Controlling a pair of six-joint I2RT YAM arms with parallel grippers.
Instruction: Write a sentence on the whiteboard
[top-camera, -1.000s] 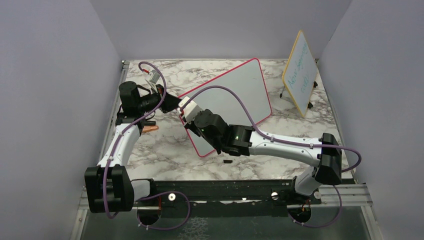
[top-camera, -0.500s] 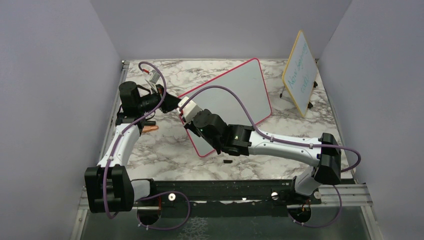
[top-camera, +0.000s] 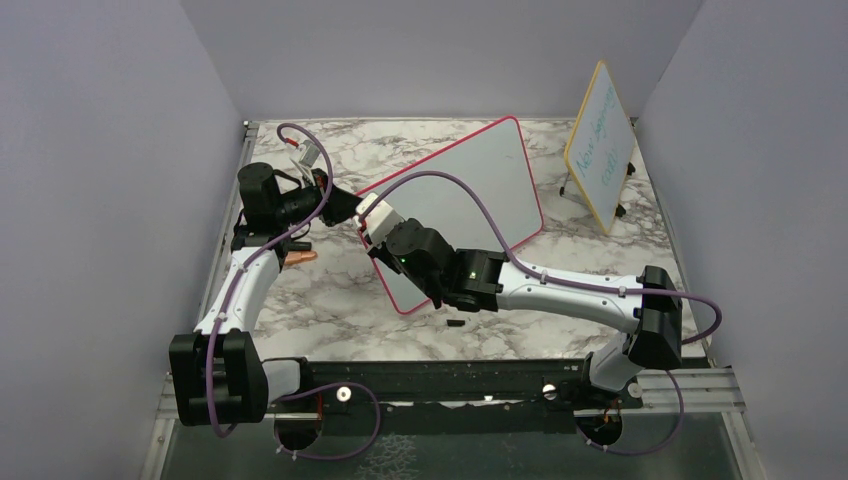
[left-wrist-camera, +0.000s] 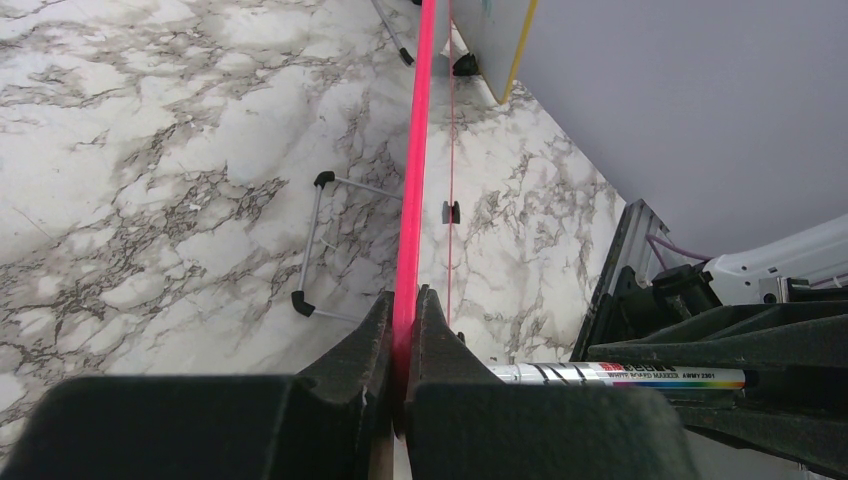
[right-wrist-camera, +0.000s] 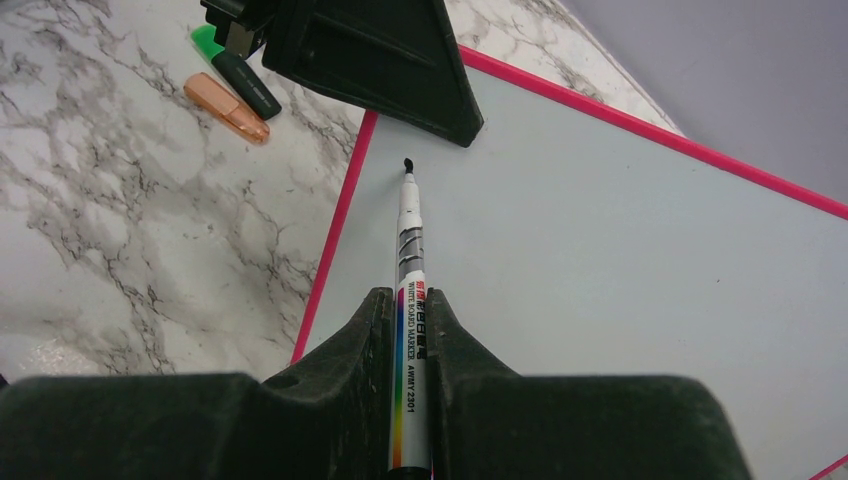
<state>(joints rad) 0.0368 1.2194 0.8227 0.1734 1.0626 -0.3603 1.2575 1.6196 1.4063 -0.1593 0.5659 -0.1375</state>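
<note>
Whiteboard (top-camera: 455, 215) stands mid-bench, propped on a wire stand (left-wrist-camera: 315, 245) and leaning back. Its pink-red frame runs from the near-left corner toward the far right. The face shows plain white in both the top and right wrist views. Left pincer (left-wrist-camera: 404, 300) is clamped shut on the board's left edge, one finger on each side of the red frame, which shows edge-on in the left wrist view. Right pincer (right-wrist-camera: 408, 300) is closed round the barrel of a whiteboard marker (right-wrist-camera: 409, 250). The marker is uncapped, its black tip aimed at the board's upper-left area, just short of the left pincer's dark finger. Cannot tell whether the tip touches the surface. Marble-patterned bench (top-camera: 330, 300) carries two pens left of the board, lying side by side: an orange one (right-wrist-camera: 225, 107) and a dark one with a green end (right-wrist-camera: 237, 70). A small black piece (top-camera: 455, 322) lies on the bench near the board's near corner. A yellow-framed board (top-camera: 600, 145) with teal writing stands at the far right, well apart.
</note>
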